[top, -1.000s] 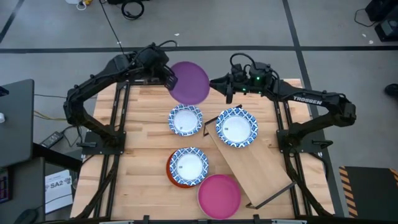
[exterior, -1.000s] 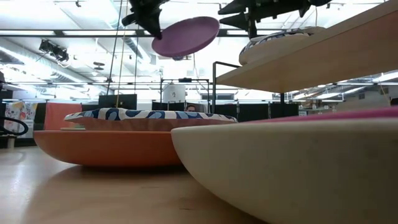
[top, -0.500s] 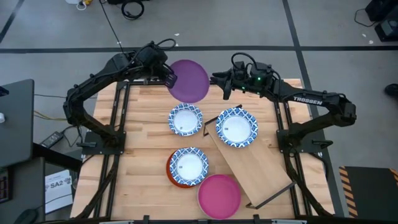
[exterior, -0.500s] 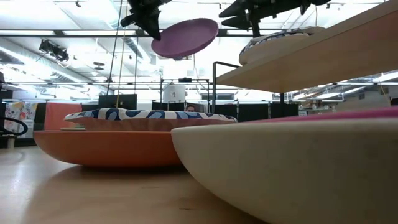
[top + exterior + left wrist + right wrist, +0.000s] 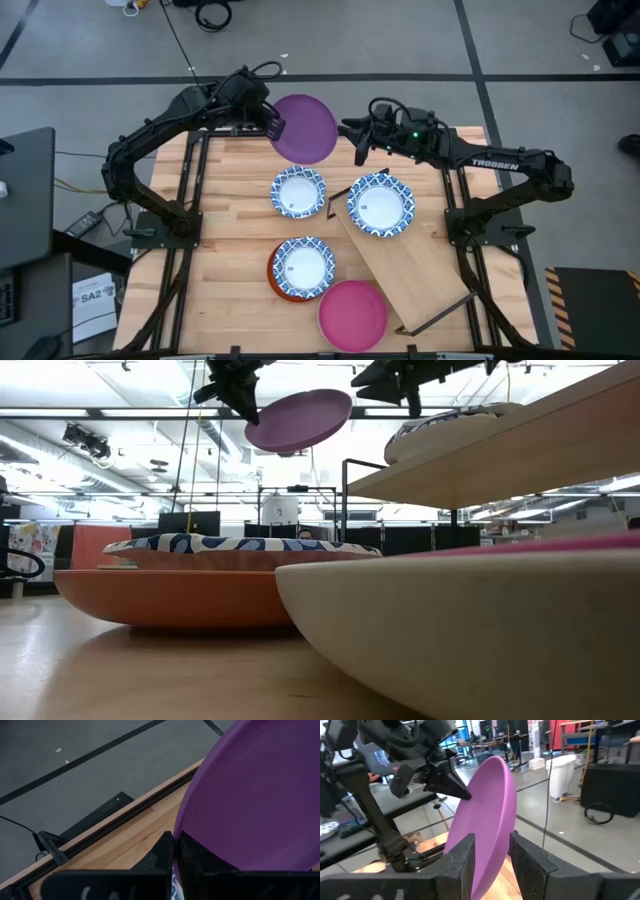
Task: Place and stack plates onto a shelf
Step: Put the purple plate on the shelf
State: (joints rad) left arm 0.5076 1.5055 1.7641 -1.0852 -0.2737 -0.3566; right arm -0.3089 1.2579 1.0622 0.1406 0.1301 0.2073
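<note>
A purple plate (image 5: pixel 306 129) hangs tilted above the table's far edge, with my left gripper (image 5: pixel 277 127) shut on its left rim. My right gripper (image 5: pixel 352 135) stands open and level at the plate's right rim. In the right wrist view that rim (image 5: pixel 492 832) runs between its two fingers (image 5: pixel 465 857), and no touch shows. A blue-and-white plate (image 5: pixel 380 204) rests on the far end of the shelf (image 5: pixel 410 265), a light-wood board lying slantwise on the table's right half. My left gripper pinches the purple plate's rim (image 5: pixel 186 827) between its two fingers, one on each face. The fingers come from the table's left, slanting down. The plate is lifted clear of the table and tilted, and it reaches out to the right of the fingers.
A second blue-and-white plate (image 5: pixel 298 192) lies on the table left of the shelf. Another (image 5: pixel 304 263) sits on an orange-red plate (image 5: pixel 282 291) nearer the front. A pink plate (image 5: pixel 352 314) lies at the near edge. Black frame rails (image 5: pixel 190 200) run along both table sides.
My right gripper has shifted a little toward the table's far edge and has turned at the wrist. The left gripper and the plate have kept their place.
</note>
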